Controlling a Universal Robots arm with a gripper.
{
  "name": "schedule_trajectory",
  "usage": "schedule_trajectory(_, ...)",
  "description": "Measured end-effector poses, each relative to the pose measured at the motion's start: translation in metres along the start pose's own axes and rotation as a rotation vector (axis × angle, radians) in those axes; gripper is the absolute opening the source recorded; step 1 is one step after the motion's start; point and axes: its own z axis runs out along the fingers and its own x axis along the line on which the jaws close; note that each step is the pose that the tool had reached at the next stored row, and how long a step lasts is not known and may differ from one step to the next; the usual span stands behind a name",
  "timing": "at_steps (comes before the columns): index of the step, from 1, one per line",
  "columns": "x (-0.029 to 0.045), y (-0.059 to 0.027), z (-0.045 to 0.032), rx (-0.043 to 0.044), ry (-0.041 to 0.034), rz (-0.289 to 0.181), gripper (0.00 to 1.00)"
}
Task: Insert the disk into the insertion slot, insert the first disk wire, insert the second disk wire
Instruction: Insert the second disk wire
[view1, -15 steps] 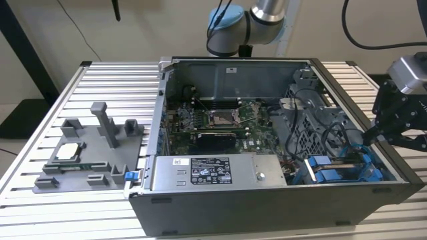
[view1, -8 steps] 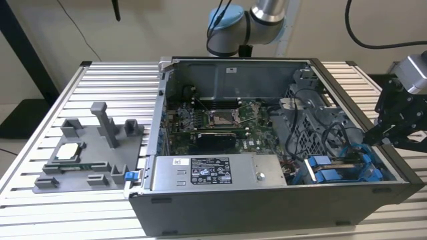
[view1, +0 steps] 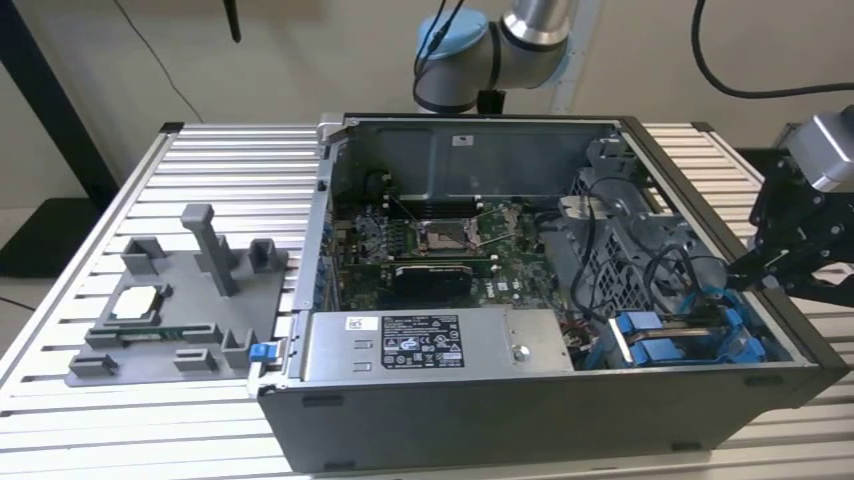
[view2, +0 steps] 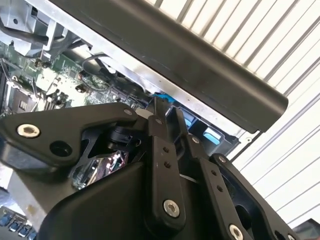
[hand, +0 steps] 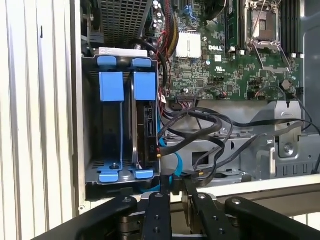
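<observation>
Two blue carriers (hand: 111, 86) sat in the bay (hand: 90, 150), one holding the disk (hand: 148, 127); the pincer (hand: 175, 191), grip state indiscernible, hung beside loose black cables (hand: 210, 125) that any move might snag.

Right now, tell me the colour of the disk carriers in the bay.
Bright blue carriers, clearest in the first wrist view.

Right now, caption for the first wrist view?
Gripper at the case rim, beside the disk in its blue-tabbed bay.
</observation>
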Motion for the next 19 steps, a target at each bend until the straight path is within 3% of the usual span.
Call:
schedule_trajectory(2,0.0003,-0.0001,0.0009,0.0018,-0.0131,0.003,1.00)
schedule_trajectory(5,0.0008,-0.0002,0.0024,0.0042,-0.0158,0.011,1.00)
schedule_trajectory(7,0.0011,-0.0002,0.0034,0.0079,-0.0219,0.019,1.00)
schedule_trajectory(13,0.0017,-0.0001,0.0055,0.0207,-0.0538,0.053,1.00)
schedule_trajectory(14,0.0017,0.0002,0.0056,0.0219,-0.0596,0.057,0.00)
schedule_trajectory(19,0.0017,0.0038,0.0052,0.0250,-0.0817,0.071,0.00)
